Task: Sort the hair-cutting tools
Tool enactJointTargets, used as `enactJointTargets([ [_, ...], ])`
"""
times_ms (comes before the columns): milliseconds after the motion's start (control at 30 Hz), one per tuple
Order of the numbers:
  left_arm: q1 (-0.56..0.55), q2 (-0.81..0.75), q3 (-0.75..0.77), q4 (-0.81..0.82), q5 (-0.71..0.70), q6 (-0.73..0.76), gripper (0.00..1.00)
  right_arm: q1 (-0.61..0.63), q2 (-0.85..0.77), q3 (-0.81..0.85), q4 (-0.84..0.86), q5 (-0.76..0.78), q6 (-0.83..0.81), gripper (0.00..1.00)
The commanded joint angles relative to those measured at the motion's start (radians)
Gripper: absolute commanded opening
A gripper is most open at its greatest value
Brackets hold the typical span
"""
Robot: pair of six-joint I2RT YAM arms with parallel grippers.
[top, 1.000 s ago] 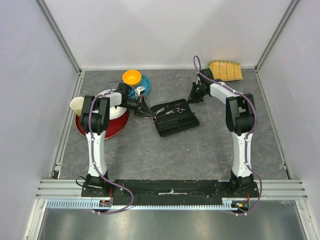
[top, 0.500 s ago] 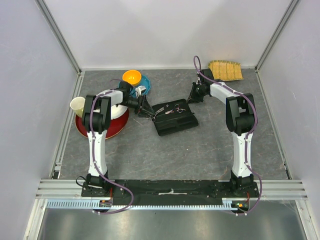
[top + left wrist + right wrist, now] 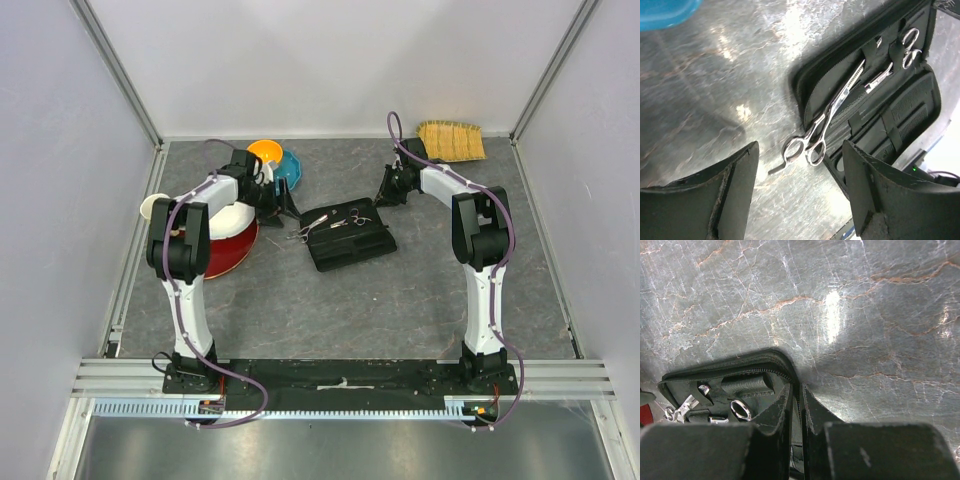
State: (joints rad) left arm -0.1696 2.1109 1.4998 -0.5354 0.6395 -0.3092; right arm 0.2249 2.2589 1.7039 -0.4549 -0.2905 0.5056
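Now left jaws wide apart above loose scissors [image 3: 832, 107], right jaws tight on case [image 3: 747, 385] rim.

Both arms are the same build. The left arm [image 3: 190, 305] and the right arm [image 3: 484, 300] have smooth white tubular links joined by chunky black joint housings. Each has a black base [image 3: 190, 372] set on a long black plate [image 3: 340, 385]. A purple cable [image 3: 389, 125] snakes along each arm, looping loose in places. The left gripper [image 3: 800, 147] has broad matt black fingers [image 3: 735, 190] with edges scuffed and chipped pale. The right gripper [image 3: 797, 390] shows the same scratched black.
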Motion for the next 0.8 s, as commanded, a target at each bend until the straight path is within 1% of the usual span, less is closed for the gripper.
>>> enactJointTargets([
  [0,-0.001,-0.109,-0.052,0.020,-0.207,-0.070,0.71,0.014,0.036,-0.043,-0.001,0.042,-0.004,0.15],
  [33,-0.002,-0.118,-0.059,0.022,-0.210,-0.073,0.68,0.016,0.034,-0.043,-0.001,0.044,-0.004,0.15],
  [67,-0.007,-0.129,-0.075,0.022,-0.210,-0.073,0.60,0.016,0.034,-0.043,-0.001,0.044,-0.003,0.15],
  [133,-0.016,-0.140,-0.088,0.020,-0.221,-0.082,0.55,0.013,0.034,-0.044,-0.001,0.047,-0.003,0.15],
  [167,-0.021,-0.143,-0.099,0.022,-0.224,-0.083,0.50,0.011,0.033,-0.047,-0.001,0.045,-0.004,0.15],
  [200,-0.024,-0.141,-0.104,0.022,-0.236,-0.088,0.48,0.014,0.034,-0.047,-0.002,0.048,-0.003,0.15],
  [333,-0.039,-0.121,-0.112,0.018,-0.247,-0.103,0.46,0.013,0.037,-0.050,0.002,0.048,-0.001,0.14],
  [567,-0.054,-0.094,-0.092,0.026,-0.241,-0.107,0.48,0.013,0.041,-0.055,0.001,0.048,-0.003,0.14],
  [667,-0.065,-0.072,-0.070,0.009,-0.250,-0.090,0.47,0.014,0.042,-0.053,0.001,0.047,-0.001,0.13],
  [767,-0.080,-0.052,-0.052,-0.024,-0.308,-0.038,0.46,0.013,0.044,-0.050,-0.001,0.047,-0.004,0.13],
])
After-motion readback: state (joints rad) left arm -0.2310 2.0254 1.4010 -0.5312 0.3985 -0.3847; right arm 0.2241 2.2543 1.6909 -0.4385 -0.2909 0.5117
